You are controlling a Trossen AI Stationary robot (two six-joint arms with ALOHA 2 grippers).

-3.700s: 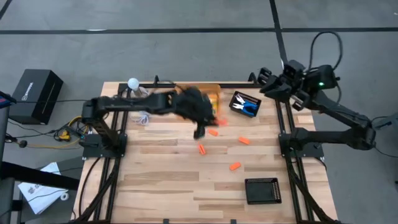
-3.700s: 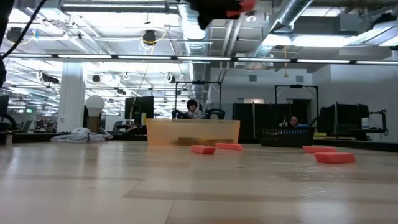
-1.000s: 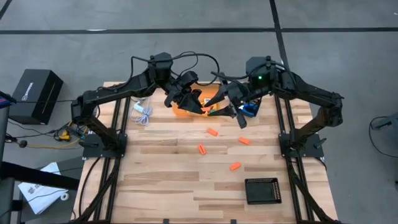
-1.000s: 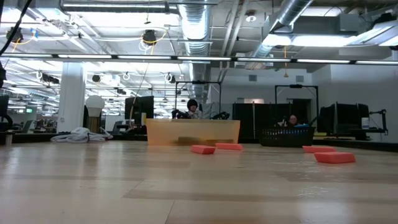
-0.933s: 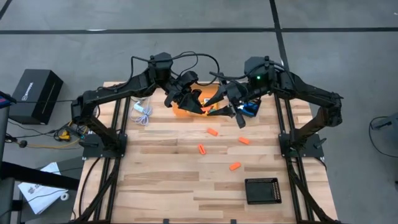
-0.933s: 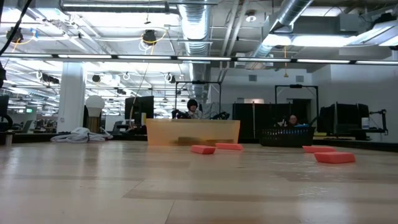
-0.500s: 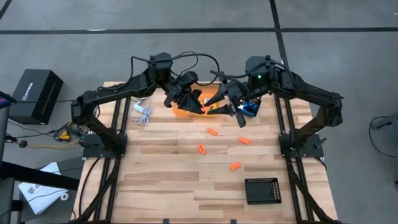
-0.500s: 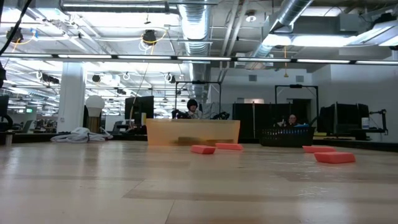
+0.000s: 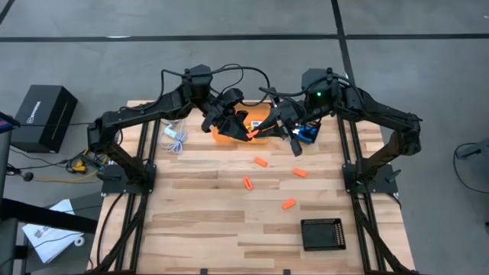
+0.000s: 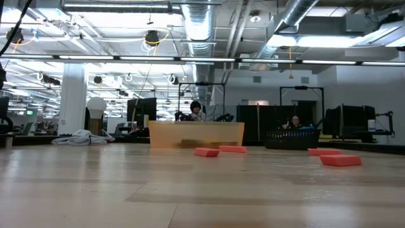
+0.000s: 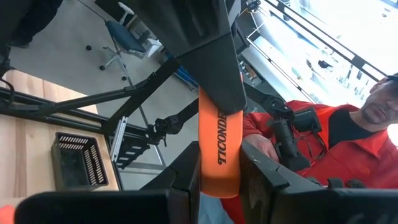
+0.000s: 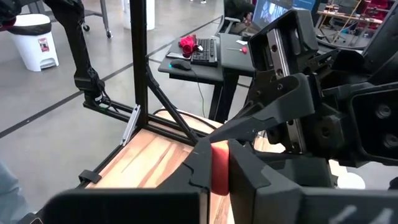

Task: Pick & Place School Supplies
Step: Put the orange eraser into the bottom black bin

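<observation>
Both grippers meet in the air over the translucent orange bin (image 9: 260,121) at the table's far middle. Between them is one orange stubby piece (image 9: 256,132), printed with dark letters (image 11: 219,138). My left gripper (image 9: 244,127) comes from the left and is shut on it. My right gripper (image 9: 272,127) comes from the right and is shut on it too. Several more orange pieces (image 9: 261,162) (image 9: 248,182) (image 9: 288,204) lie flat on the wood. The blue-handled scissors (image 9: 307,134) lie in a black tray, partly hidden by the right arm. My left gripper (image 11: 217,177) pinches one end of the orange piece (image 11: 219,163) between its two fingers, coming level from the table's left, with the piece running on along the fingers. The piece is lifted clear above the bin. My right gripper (image 12: 221,167) pinches the other end of the piece (image 12: 220,163) between its two fingers, coming from the table's right and facing the left gripper. Its fingers (image 11: 214,68) cover that end in the left wrist view.
A black ribbed tray (image 9: 322,234) sits near the table's near right corner. A white cable bundle (image 9: 176,137) lies at the far left. In the low view the bin (image 10: 196,135) and orange pieces (image 10: 207,152) (image 10: 340,160) stand on the wood. A person in red (image 11: 348,137) sits beyond the table.
Several seconds ago my left arm carried the orange piece high over the table's middle while my right arm was folded at the far right corner. Both have since met over the bin. In the last second they have stayed almost still there.
</observation>
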